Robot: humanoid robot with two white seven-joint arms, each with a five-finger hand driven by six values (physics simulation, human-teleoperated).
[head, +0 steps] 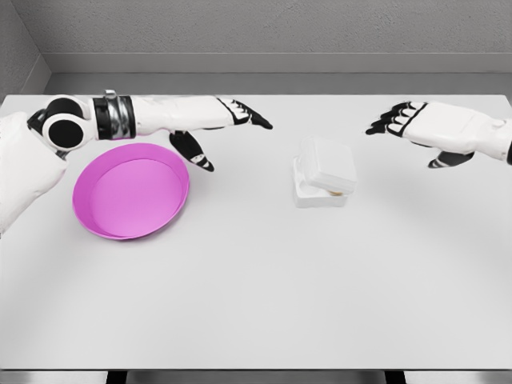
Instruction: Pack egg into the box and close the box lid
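From the head view, a small white box [322, 173] sits near the middle of the white desk [256, 304], its lid lowered almost shut over a tan egg [337, 192] peeking out. The left hand [216, 124] hovers beside a pink bowl [130, 191], fingers spread, holding nothing. The right hand [424, 126] hovers right of the box, fingers loosely open.

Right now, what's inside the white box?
The lid sits nearly down over the white box. Through the gap at the front, a sliver of something tan shows, possibly the egg. The rest of the inside is covered.
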